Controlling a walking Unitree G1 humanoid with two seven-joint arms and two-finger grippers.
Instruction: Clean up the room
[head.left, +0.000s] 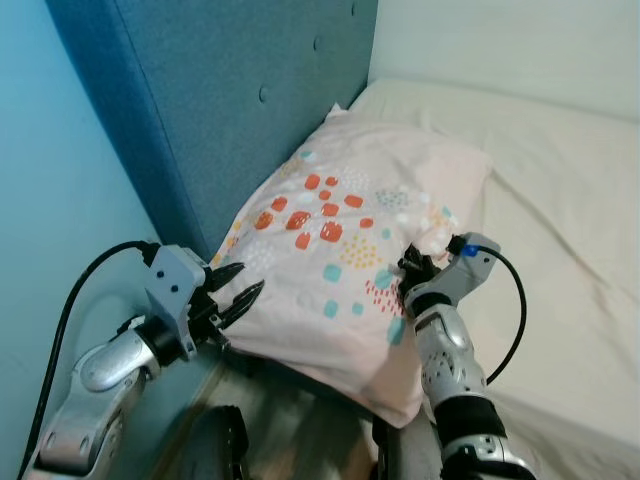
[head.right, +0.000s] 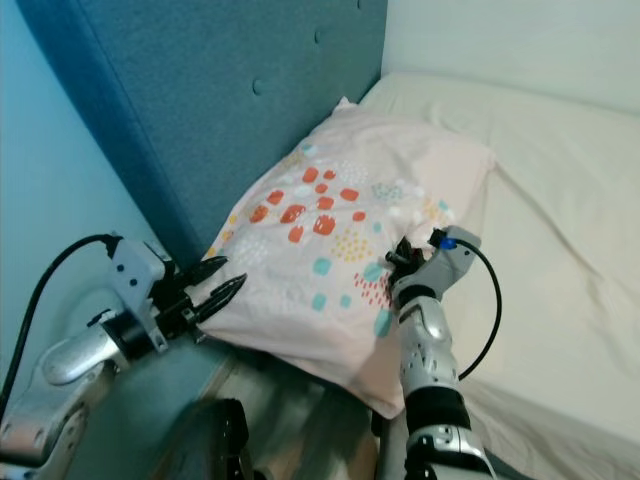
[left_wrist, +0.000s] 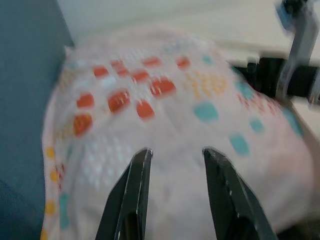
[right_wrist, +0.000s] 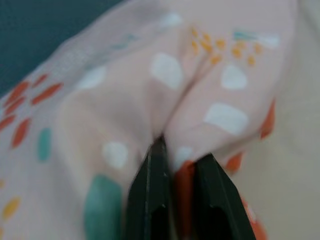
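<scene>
We count one pillow (head.left: 350, 240), one bed (head.left: 560, 200) and one blue headboard (head.left: 220, 90). We've also got two grippers: left gripper (head.left: 240, 290), right gripper (head.left: 408, 262).

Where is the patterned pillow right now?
The pillow lies at the head of the bed, against the blue headboard. The right gripper pinches its fabric; the open left gripper is at its near corner.

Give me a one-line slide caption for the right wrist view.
Right tool pinching a fold of the pink spotted pillow, with the cream bed sheet alongside.
</scene>
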